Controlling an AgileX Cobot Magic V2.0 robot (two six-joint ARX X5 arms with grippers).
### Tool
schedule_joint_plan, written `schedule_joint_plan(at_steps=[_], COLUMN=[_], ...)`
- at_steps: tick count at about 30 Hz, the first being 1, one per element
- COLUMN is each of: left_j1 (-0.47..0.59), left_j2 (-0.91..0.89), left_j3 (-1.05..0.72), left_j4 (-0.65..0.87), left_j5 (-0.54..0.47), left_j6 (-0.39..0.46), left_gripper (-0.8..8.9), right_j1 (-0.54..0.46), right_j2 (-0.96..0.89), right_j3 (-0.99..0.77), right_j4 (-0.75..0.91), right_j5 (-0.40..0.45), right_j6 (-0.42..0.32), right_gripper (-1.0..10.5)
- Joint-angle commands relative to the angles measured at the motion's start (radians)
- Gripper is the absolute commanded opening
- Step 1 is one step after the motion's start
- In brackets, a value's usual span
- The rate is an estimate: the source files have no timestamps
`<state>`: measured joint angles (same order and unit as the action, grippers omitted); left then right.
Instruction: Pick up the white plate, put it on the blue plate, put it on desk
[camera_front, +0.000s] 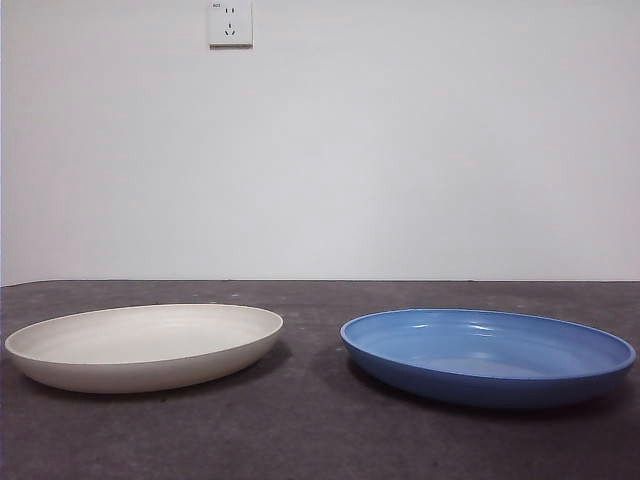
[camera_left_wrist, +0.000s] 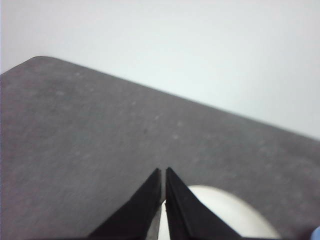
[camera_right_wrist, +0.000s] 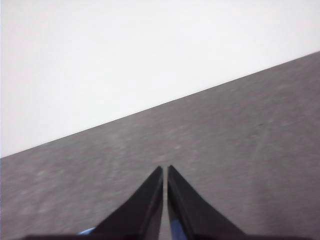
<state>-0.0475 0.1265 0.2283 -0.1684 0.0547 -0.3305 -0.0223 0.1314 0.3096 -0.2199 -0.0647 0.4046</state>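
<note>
Left end effector (camera_left_wrist: 163, 172) (jaws together) above white plate (camera_left_wrist: 225, 212)

Two plates sit on one desk (camera_front: 320, 440), one white plate (camera_front: 140, 345) and one blue plate (camera_front: 490, 355), with one wall socket (camera_front: 230, 22) on the wall behind, and two grippers, left (camera_left_wrist: 163, 172) and right (camera_right_wrist: 165, 170).

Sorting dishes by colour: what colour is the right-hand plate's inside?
Lighter blue, on the blue plate; front view.
</note>
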Motion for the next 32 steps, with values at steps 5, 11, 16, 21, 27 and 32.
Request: schedule_joint_plan(at_steps=[5, 11, 16, 21, 27, 32], left_j1=[-0.022, -0.044, -0.071, -0.106, -0.131, -0.132], left_j2=[0.114, 0.238, 0.323, 0.397, 0.431, 0.428], left_j3=[0.256, 0.49, 0.591, 0.618, 0.618, 0.618], left_j4=[-0.076, -0.22, -0.268, -0.292, -0.304, -0.328], left_j5=[0.007, 0.13, 0.259, 0.397, 0.45, 0.45], left_j6=[-0.061, -0.024, 0.011, 0.031, 0.043, 0.073], left_gripper=[0.16, 0.16, 0.15, 0.15, 0.24, 0.3], right_j1=[0.001, 0.031, 0.097, 0.143, 0.166, 0.166], right_j2=[0.167, 0.312, 0.402, 0.481, 0.51, 0.505], right_j3=[0.249, 0.418, 0.504, 0.55, 0.555, 0.555], right_j4=[-0.161, -0.25, -0.321, -0.371, -0.412, -0.421], right_j5=[-0.133, -0.314, -0.38, -0.512, -0.591, -0.59], right_j6=[0.024, 0.006, -0.043, -0.124, -0.148, -0.158], right_gripper=[0.1, 0.1, 0.1, 0.1, 0.1, 0.1])
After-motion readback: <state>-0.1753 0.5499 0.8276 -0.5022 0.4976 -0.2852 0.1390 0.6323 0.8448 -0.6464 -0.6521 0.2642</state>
